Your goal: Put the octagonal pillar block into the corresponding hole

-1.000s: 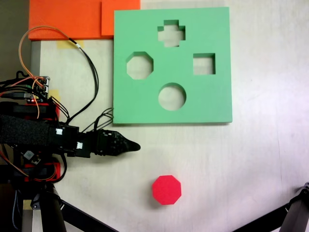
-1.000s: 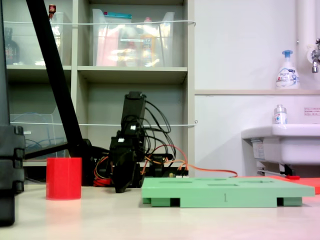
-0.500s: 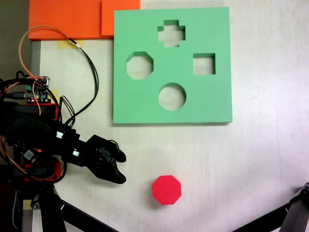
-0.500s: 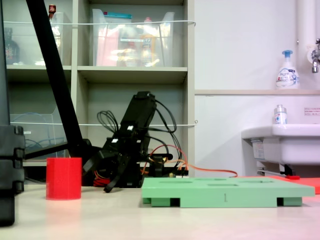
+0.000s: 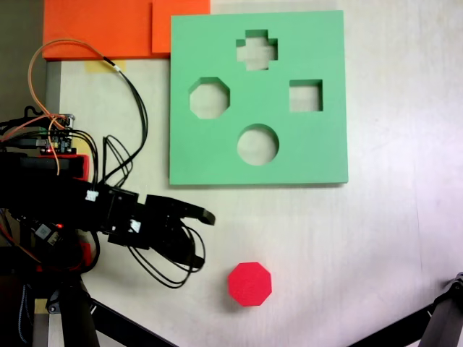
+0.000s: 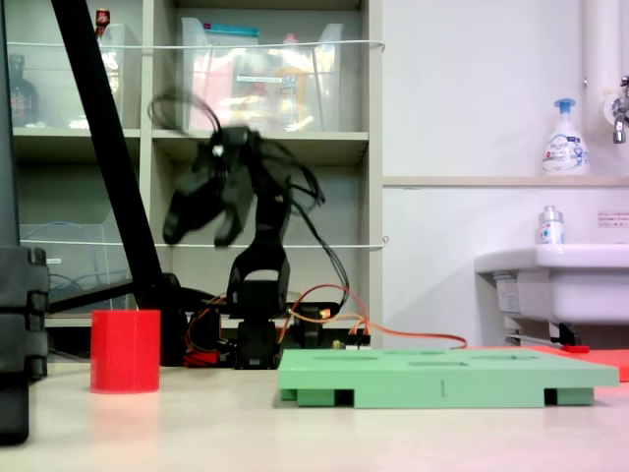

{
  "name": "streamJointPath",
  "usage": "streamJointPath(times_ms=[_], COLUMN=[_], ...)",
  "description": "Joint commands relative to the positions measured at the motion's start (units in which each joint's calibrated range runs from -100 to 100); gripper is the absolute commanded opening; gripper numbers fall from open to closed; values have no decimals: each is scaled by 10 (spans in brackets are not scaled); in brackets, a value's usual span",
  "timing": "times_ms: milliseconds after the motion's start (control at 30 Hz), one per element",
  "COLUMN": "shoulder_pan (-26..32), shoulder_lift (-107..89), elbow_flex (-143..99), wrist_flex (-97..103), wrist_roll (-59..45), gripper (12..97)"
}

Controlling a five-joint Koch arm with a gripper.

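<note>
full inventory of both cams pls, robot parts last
Bright red octagonal foam block: 1, red, on the table below the board in a fixed view, apart from it and untouched.
Flat green square foam board: 1, green, top centre of the table.
Cutouts in the board: 4; octagonal hole left, cross-shaped top, square right, round bottom, all unfilled.
Orange foam sheets: orange, top left corner, count unclear.
Shelf unit with clear bins: background.
White sink with pump bottle: right background.
Black tripod legs: bottom edge.
Gripper: 1, black, open, raised above the table left of the block, blurred.
</note>
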Motion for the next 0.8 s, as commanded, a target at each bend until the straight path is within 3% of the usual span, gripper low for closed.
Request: streamJointPath(times_ms=[0, 100, 400, 767], shoulder_pan=[3, 8, 14, 9], shoulder_lift=[166, 331, 509, 648], elbow_flex=[162, 331, 394, 403], wrist_flex=[-139, -237, -236, -240], wrist_roll=[6, 4, 0, -47], gripper=[401, 477, 952, 960])
